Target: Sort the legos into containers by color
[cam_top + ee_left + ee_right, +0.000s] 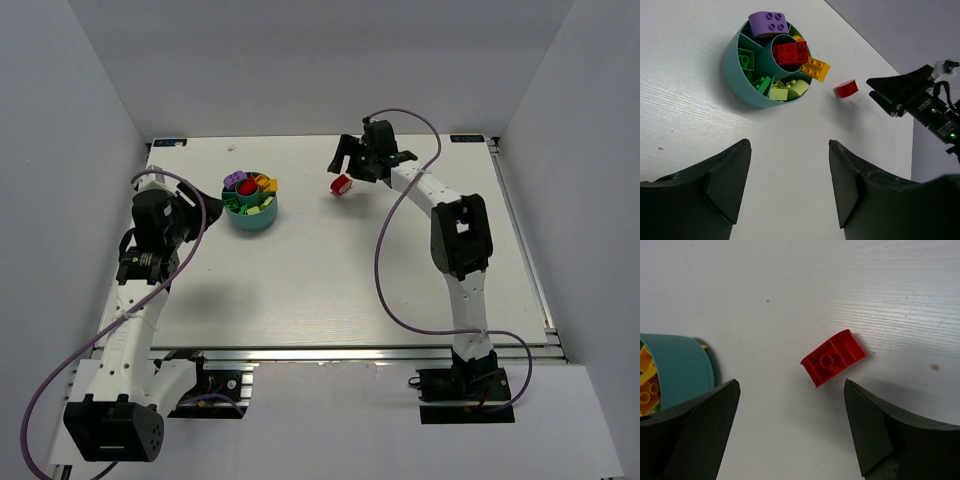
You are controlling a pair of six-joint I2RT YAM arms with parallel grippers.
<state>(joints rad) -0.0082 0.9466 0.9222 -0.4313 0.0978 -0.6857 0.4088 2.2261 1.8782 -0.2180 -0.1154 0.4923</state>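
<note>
The right arm's fingers (870,430) are spread wide and hold nothing. Between them in the wrist view, a small red plastic brick (834,357) lies hollow side up on the white bench (790,285), touching neither. The left arm's fingers (722,185) are also spread and empty, near the round teal plastic divided cup (737,80). The cup is full of bricks. A purple studded brick (769,22) lies on top, and an orange studded brick (815,68) seems to overhang the rim.

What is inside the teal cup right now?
A red brick sits in the cup's centre tube. Around it are a purple brick, an orange brick poking over the rim, green bricks and pale yellow-green bricks. Anything beneath them is covered.
</note>
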